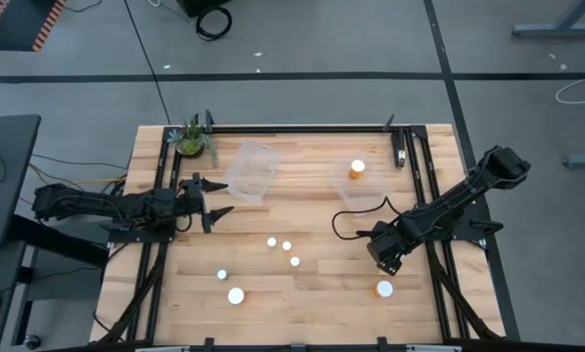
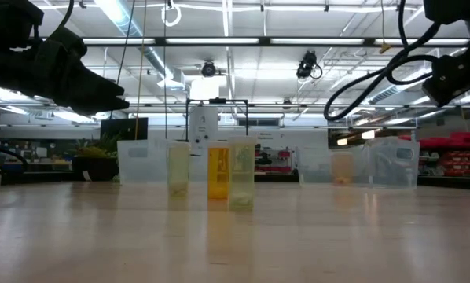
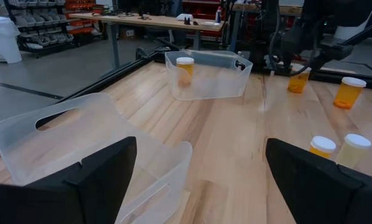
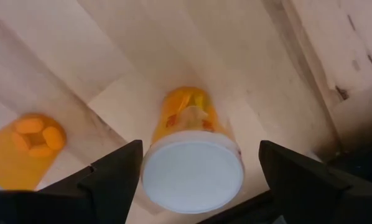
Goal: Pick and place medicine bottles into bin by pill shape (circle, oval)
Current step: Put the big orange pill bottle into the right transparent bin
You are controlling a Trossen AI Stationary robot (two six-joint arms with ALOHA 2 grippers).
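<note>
My right gripper (image 1: 387, 262) is open and hangs above the table near its right edge. In the right wrist view its fingers stand apart on either side of an upright orange bottle with a white cap (image 4: 192, 165), without touching it; this bottle stands on the table (image 1: 383, 288). A second orange bottle (image 4: 27, 149) stands beside it. Another orange bottle (image 1: 357, 169) stands in the right clear bin (image 1: 343, 192). Several white-capped bottles (image 1: 286, 246) stand mid-table. My left gripper (image 1: 214, 200) is open and empty, raised beside the left clear bin (image 1: 250, 171).
A small green potted plant (image 1: 191, 139) stands at the far left corner. A black frame (image 1: 302, 127) runs along the table's far edge and sides. Two more bottles (image 1: 236, 295) stand near the front edge. The left bin (image 3: 80, 143) lies just ahead of my left fingers.
</note>
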